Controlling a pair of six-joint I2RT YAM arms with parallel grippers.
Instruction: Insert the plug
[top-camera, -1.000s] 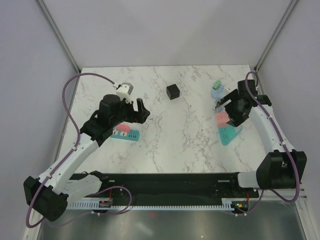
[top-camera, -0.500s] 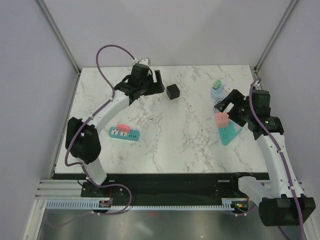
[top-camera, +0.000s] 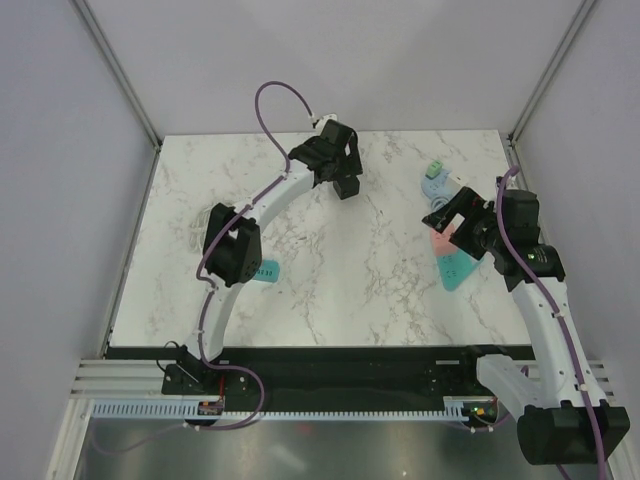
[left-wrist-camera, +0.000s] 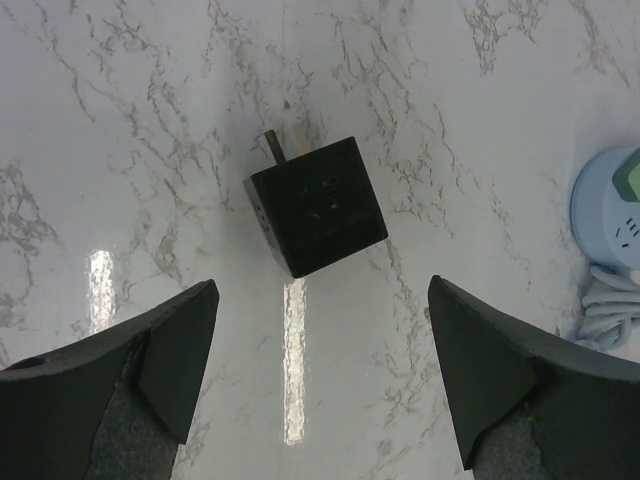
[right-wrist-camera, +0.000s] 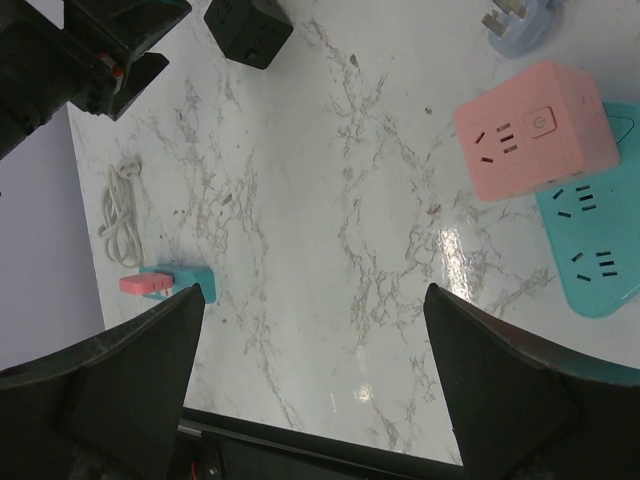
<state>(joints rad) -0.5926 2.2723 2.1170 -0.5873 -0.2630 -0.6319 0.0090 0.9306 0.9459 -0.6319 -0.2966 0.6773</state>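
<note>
Plainly left claw (left-wrist-camera: 320, 288) and right claw (right-wrist-camera: 312, 292) gape; markings on black plug (left-wrist-camera: 315, 205) seem illegible.

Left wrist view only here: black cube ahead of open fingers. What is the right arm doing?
Observer: Right gripper hangs open above the table, holding nothing.
Reviewer: What is near it?
Observer: A pink cube socket, at the end of a teal strip.
Reviewer: Any other sockets?
Observer: Another teal strip, a pink piece on it, by the left arm's elbow.
</note>
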